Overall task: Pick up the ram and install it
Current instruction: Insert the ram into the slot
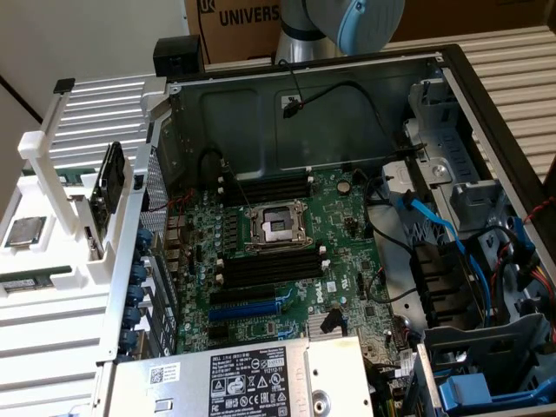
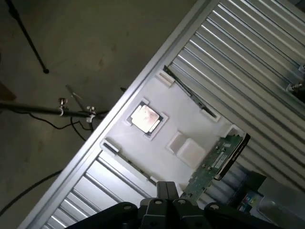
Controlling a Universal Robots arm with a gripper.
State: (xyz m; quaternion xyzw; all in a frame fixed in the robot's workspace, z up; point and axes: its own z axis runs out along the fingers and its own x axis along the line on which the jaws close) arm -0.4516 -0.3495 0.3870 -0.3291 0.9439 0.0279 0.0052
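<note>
The gripper (image 2: 167,190) is shut tight and holds nothing. The ram (image 2: 215,161) is near it, off to one side. A good grab needs the gripper lined up straight over the ram's middle.

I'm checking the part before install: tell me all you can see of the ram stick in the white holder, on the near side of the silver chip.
The ram is a long, narrow green board with a pale label, lying lengthwise in a groove of the white holder, outside the computer case at the exterior view's left. One end is cut off by the picture's edge. Nothing grips it.
</note>
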